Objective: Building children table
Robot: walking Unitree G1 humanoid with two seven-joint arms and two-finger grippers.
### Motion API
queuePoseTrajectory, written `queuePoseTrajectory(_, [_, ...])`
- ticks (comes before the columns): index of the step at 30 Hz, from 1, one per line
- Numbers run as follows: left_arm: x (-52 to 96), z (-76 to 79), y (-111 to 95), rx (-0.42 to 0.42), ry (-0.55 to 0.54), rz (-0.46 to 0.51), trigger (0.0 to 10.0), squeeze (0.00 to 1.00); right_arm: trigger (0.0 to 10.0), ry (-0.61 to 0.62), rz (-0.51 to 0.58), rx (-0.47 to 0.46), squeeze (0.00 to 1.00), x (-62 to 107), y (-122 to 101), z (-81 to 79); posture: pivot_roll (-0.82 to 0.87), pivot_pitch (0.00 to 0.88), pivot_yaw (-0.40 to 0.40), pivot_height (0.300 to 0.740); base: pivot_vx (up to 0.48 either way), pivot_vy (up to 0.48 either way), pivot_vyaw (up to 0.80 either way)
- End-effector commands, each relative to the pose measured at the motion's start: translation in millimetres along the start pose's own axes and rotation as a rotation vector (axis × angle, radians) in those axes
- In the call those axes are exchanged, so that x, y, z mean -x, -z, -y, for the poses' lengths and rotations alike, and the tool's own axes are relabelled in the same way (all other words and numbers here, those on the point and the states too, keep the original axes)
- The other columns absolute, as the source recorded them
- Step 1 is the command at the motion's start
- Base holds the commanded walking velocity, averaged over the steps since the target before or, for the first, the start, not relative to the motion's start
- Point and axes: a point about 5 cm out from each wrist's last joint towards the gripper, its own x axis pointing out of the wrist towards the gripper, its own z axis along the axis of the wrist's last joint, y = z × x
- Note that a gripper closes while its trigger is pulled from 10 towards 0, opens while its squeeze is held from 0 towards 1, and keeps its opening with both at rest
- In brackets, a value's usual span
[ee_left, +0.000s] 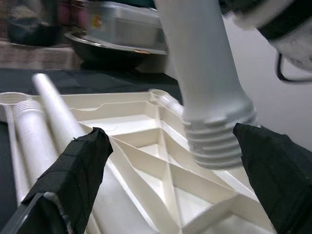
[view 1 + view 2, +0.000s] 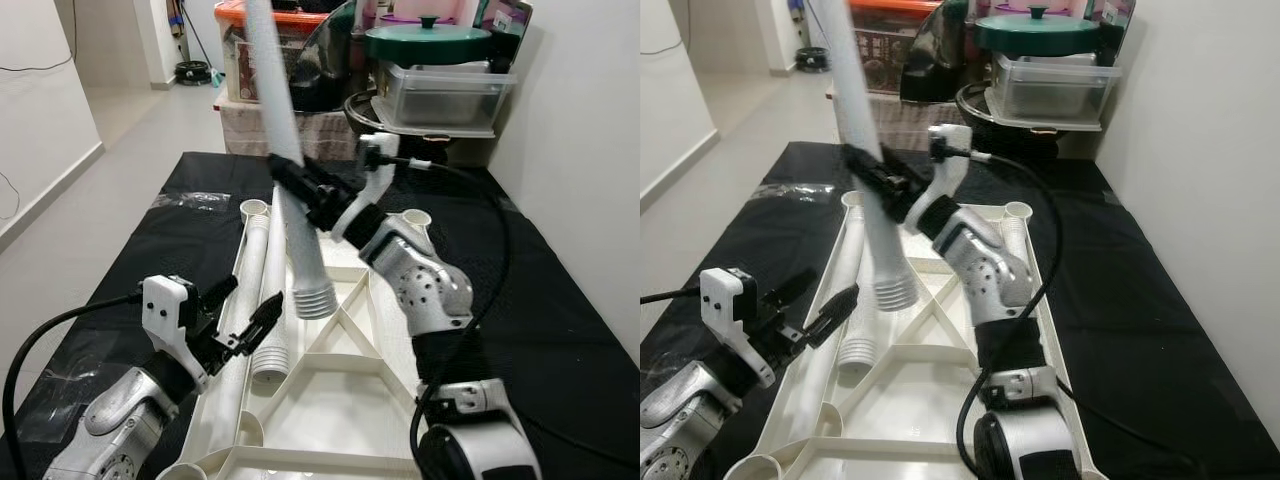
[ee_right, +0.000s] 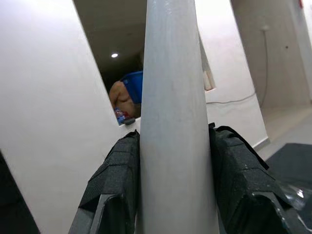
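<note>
Black cloth covers a long table, with a pale corridor floor to the robot's left and stacked containers at the far end.

Nearest the camera, the left gripper hovers with its two black fingers spread apart, holding nothing. Just beyond and beneath it lies the white tabletop, upside down, its ribbed underside showing; its near edge is cut off by the frame. Two loose white legs lie side by side along the tabletop's left side, directly under the left gripper.

Farther on, the right gripper is clamped around a raised white leg, which tilts steeply. Its threaded lower end hangs just beyond the left gripper, above the tabletop; its upper end runs out of the frame. The left wrist view shows those threads close up between the open fingers, though blurred. The right wrist view shows both pads pressed against the leg.

At the far end, a green lid sits on clear tubs.
</note>
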Motion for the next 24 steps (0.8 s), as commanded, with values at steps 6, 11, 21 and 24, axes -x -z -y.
queuePoseTrajectory(6, [-5.5, -4.4, 7.8, 0.097, 0.122, -0.066, 10.0, 0.00, 0.0, -0.128, 0.008, -0.019, 0.00, 0.9, 1.1, -27.3, 0.03, 0.000, -0.051, 0.740, 0.000, 0.000, 0.00])
queuePoseTrajectory(11, [-8.0, 3.4, 4.5, 0.177, 0.247, -0.068, 10.0, 0.00, 0.0, -0.146, -0.005, -0.022, 0.00, 2.6, 8.8, -35.0, 0.02, 0.000, -0.044, 0.740, 0.000, 0.000, 0.00])
queuePoseTrajectory(21, [-3.0, 4.8, 5.6, 0.170, 0.273, -0.085, 10.0, 0.00, 0.0, -0.088, -0.003, 0.004, 0.00, 2.6, 6.6, -26.7, 0.02, 0.000, -0.045, 0.740, 0.000, 0.000, 0.00])
queuePoseTrajectory(24, [-3.9, 1.2, 8.9, 0.167, 0.254, -0.098, 10.0, 0.00, 0.0, -0.124, -0.004, -0.002, 0.00, 1.4, 6.7, -34.2, 0.02, 0.000, -0.050, 0.740, 0.000, 0.000, 0.00])
